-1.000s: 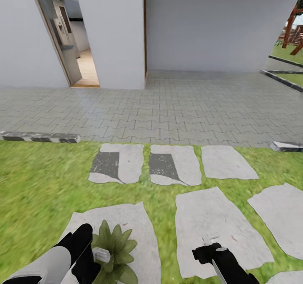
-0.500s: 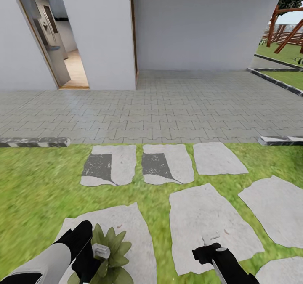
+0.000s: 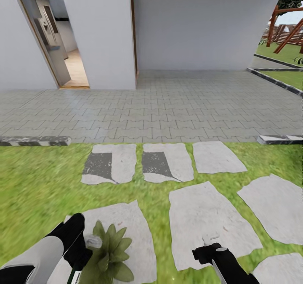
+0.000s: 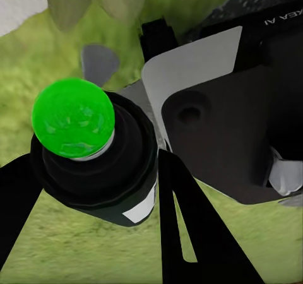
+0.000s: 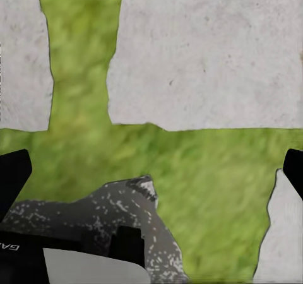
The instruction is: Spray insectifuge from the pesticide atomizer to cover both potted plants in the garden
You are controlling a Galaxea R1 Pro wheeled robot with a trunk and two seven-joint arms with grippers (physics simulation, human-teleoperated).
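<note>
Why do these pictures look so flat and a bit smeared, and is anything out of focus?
Head view: even, shadowless simulator lighting; the lawn looks smeared, and the walls lean as if through a wide lens. Left wrist view: the pesticide atomizer sits very close between the left gripper's dark fingers, with soft leaves behind. Right wrist view: grass and stepping stones look soft, without glare.

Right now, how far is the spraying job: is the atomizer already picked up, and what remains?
Done: the left gripper is shut on the pesticide atomizer, its bright green top beside the potted plant on a stepping stone. In hand: the bottle is at this plant; no spray is visible. Left: covering it and finding a second plant. The right gripper hangs open above the lawn.
</note>
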